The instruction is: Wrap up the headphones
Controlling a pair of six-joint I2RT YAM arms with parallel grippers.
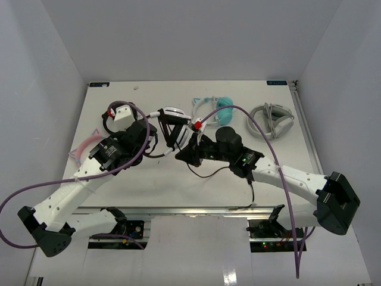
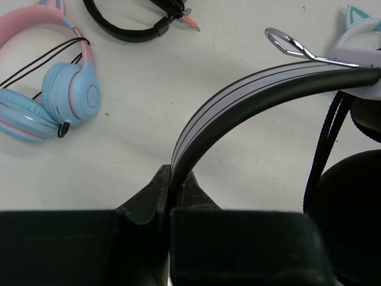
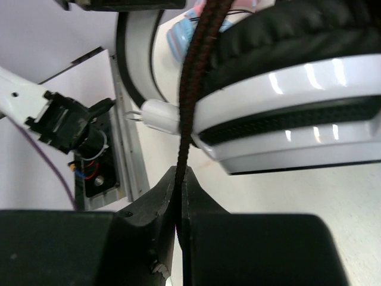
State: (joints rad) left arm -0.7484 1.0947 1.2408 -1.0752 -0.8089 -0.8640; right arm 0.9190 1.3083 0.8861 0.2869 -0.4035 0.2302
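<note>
The white headphones with black trim (image 1: 171,114) are held up over the middle of the table. My left gripper (image 1: 156,133) is shut on their headband; in the left wrist view the white, black-edged band (image 2: 238,95) arcs out from between the fingers (image 2: 172,182). My right gripper (image 1: 181,155) is shut on the thin black cable (image 3: 191,101) just below a white ringed ear cup (image 3: 297,125) with black padding. The cable also hangs at the right of the left wrist view (image 2: 324,143), and slack trails on the table (image 1: 205,174).
Pink-and-blue headphones (image 2: 53,98) lie at the left (image 1: 83,146), and small black headphones (image 2: 125,27) behind the left arm. Teal cat-ear headphones (image 1: 217,107) and grey-and-white headphones (image 1: 271,119) lie at the back right. White walls enclose the table.
</note>
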